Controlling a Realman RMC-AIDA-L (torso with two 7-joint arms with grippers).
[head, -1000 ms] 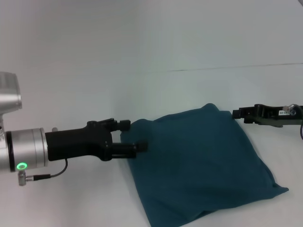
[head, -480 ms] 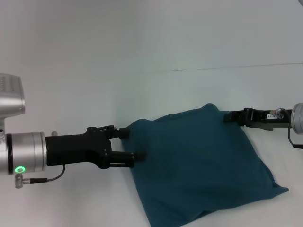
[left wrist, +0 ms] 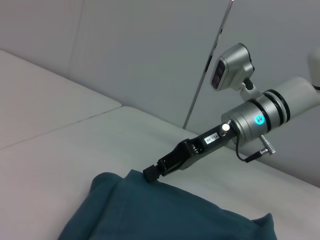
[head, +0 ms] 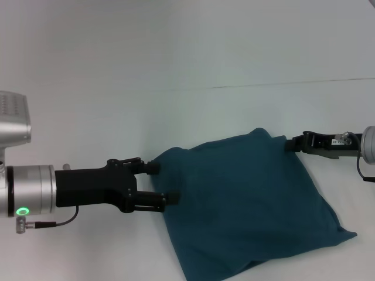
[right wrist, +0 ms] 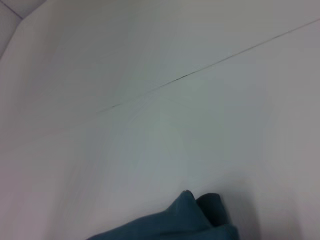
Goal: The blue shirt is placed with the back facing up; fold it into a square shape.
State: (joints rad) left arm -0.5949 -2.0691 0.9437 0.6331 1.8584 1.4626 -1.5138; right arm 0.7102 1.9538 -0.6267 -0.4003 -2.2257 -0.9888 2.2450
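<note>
Blue shirt (head: 246, 205) lies folded, roughly square, at 5 o'clock on the tabletop (head: 176, 117); soft, light, limp, so pinch doubled edges; left end effector (head: 161, 182) open at its 9 o'clock edge, right end effector (head: 295, 144) at 1 o'clock corner, open or shut cannot be told.

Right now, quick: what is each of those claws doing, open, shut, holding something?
Left gripper: open, fingers straddling the blue shirt's left edge, not clamped.
Right gripper: at the shirt's far right corner; open or shut cannot be told.

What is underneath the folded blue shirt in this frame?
The blue shirt lies directly on the white table. Nothing else shows at its edges; anything beneath its middle is covered. The left gripper and right gripper sit at its far corners.
</note>
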